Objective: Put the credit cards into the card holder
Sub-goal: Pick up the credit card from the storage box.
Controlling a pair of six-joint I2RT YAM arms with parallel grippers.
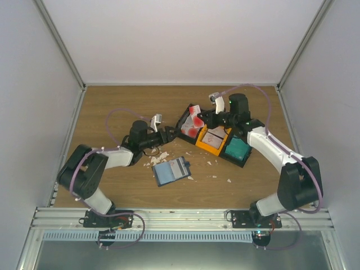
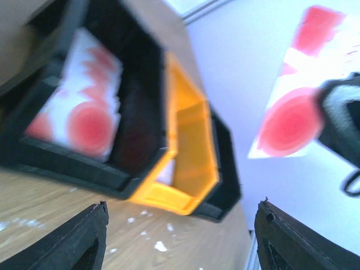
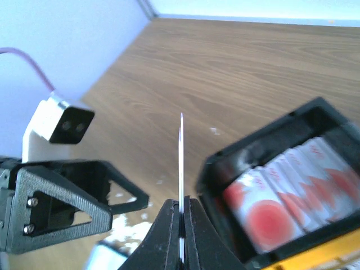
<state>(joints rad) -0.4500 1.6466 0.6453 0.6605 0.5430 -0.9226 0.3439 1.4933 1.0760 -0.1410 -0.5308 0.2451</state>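
Note:
My right gripper (image 1: 206, 119) is shut on one red-and-white credit card (image 1: 196, 119), held above the black tray. In the right wrist view (image 3: 181, 205) the card (image 3: 181, 152) shows edge-on between the closed jaws. In the left wrist view the same card (image 2: 295, 107) hangs at the upper right. Several more credit cards (image 3: 281, 185) stand in the black tray (image 1: 187, 128). The card holder (image 1: 171, 171) lies open on the table, blue-grey inside up. My left gripper (image 1: 169, 135) is open and empty, just left of the trays; its fingers (image 2: 79, 242) point towards them.
An orange tray (image 1: 211, 138) and another black tray with a teal inside (image 1: 238, 149) sit right of the card tray. White scraps (image 1: 159, 157) are scattered on the wood around the holder. Pale walls enclose the table.

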